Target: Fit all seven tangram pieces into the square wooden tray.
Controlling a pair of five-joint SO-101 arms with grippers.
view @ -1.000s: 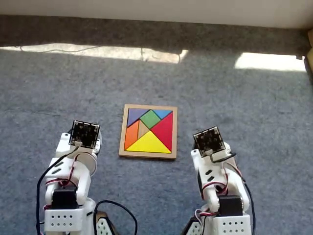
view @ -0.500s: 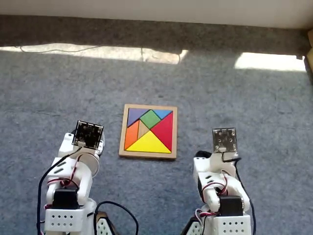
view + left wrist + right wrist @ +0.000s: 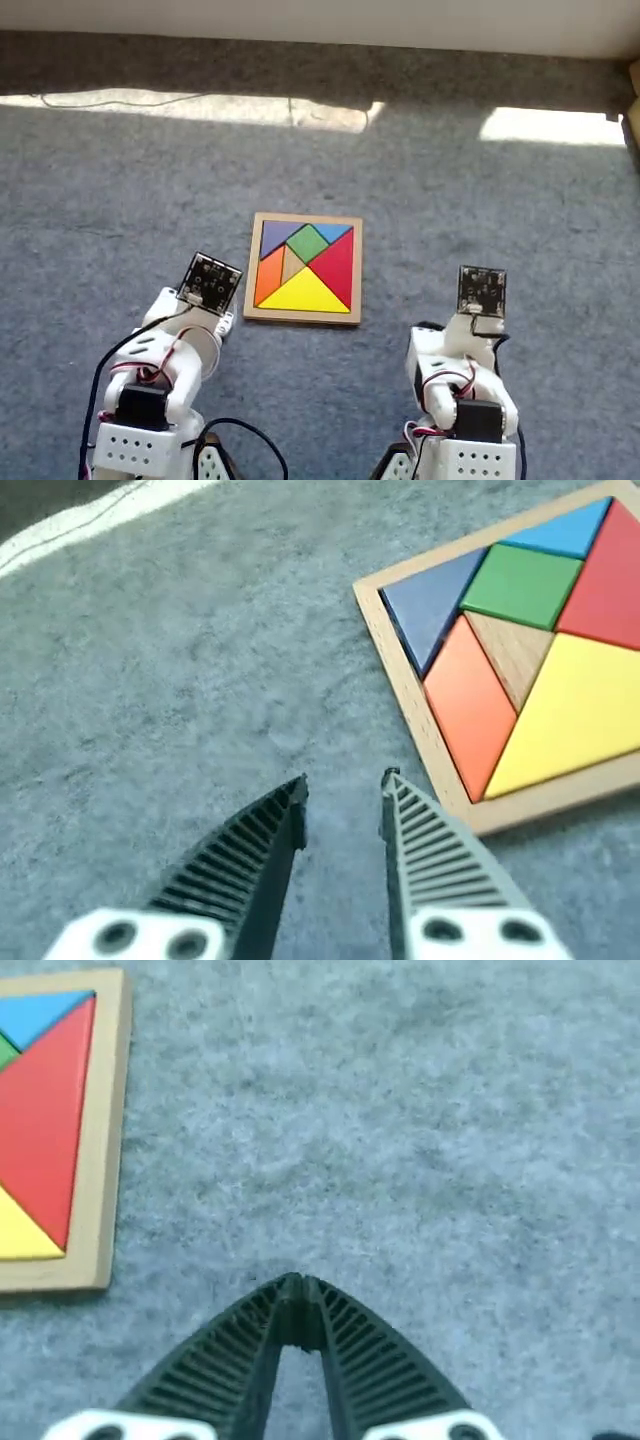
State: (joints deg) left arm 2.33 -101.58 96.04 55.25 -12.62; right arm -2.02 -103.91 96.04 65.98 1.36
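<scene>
Lying flat on the grey carpet (image 3: 480, 200) ahead of and between two robot arms, the square wooden tray (image 3: 303, 318) is holding what looks like all seven tangram pieces. Among them are the yellow triangle (image 3: 303, 293), red triangle (image 3: 337, 265) and green square (image 3: 308, 243), each sitting flush with its neighbours. The left gripper (image 3: 343, 785) is hovering just off the tray's left side, its fingers a little apart with nothing between them. The right gripper (image 3: 297, 1282) is hanging over bare carpet off the tray's other side, fingers pressed together and empty. The pieces are looking thin, stiff and light, with painted faces that are probably slick. Seated this snugly, they are offering no edge to pinch. Anyone wanting to move the set is likely looking at the raised rim as the place to take hold, with the tray held level so nothing slides out.
</scene>
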